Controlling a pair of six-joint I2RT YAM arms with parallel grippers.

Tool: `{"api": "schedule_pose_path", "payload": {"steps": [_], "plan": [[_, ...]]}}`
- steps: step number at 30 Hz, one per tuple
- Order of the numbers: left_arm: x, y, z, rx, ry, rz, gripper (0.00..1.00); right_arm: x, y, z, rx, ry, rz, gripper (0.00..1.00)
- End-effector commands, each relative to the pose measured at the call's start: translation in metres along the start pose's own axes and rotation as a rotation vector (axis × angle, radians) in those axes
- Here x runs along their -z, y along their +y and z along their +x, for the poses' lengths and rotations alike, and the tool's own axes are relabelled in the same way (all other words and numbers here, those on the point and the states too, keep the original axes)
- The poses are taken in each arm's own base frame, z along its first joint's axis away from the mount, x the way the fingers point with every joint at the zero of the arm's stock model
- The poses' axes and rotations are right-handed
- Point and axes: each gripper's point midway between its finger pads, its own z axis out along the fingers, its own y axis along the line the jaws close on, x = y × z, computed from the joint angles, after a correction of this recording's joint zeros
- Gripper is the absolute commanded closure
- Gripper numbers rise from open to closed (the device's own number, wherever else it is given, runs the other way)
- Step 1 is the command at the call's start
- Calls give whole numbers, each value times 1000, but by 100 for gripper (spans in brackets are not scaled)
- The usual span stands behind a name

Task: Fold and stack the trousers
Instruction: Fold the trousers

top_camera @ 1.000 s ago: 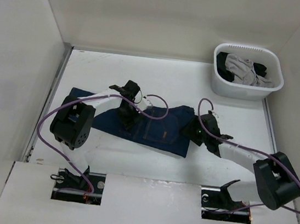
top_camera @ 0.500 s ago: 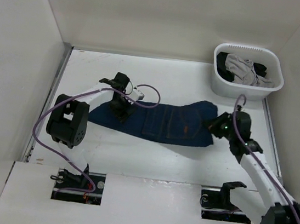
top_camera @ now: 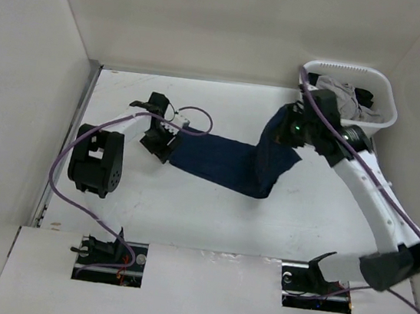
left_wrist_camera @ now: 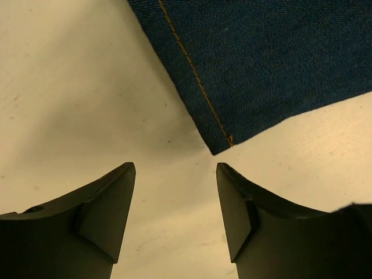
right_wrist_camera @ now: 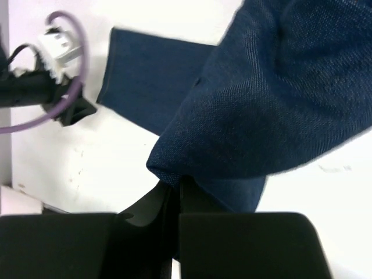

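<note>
**One end of the trousers raised for a fold, the other end unheld**

Top view: the trousers (top_camera: 221, 162) lie across the middle of the worktop (top_camera: 186, 220). One end is flat toward the left edge and the other is raised toward the far right corner, just short of the white basket (top_camera: 351, 70). The right tool (top_camera: 294, 129) has that raised end, and cloth hangs from it in a drape. The left tool (top_camera: 159, 145) sits low at the flat end.

Left wrist view: the left tool (left_wrist_camera: 175, 170) is spread wide and holds nothing. A corner of the denim, with its orange stitching (left_wrist_camera: 192, 70), lies just beyond the fingertips and does not touch them.

Right wrist view: the right tool (right_wrist_camera: 174, 192) is pinched tight on a bunched fold of denim, and the rest trails down to the worktop.

The step looks like the lengthwise fold, only begun. Next, the raised end probably needs carrying over toward the left edge and laying on the flat end. The left tool would likely have to pin that corner first, or the cloth may drag along.
</note>
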Motion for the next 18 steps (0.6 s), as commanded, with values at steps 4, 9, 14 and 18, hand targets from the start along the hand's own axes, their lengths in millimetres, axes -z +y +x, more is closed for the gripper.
{"api": "schedule_pose_path", "payload": {"steps": [4,9,14,18], "plan": [[-5,13,-33,11,-89,-35,42,-52,77,-20,154,43,-37,98],[-15,25,-24,78,-76,-31,44,-99,147,-44,184,12,-148,96],[-7,36,-14,138,-112,-16,42,-159,161,-21,143,69,-180,95],[-8,48,-3,194,-111,-14,43,-198,156,1,102,99,-173,93]]}}
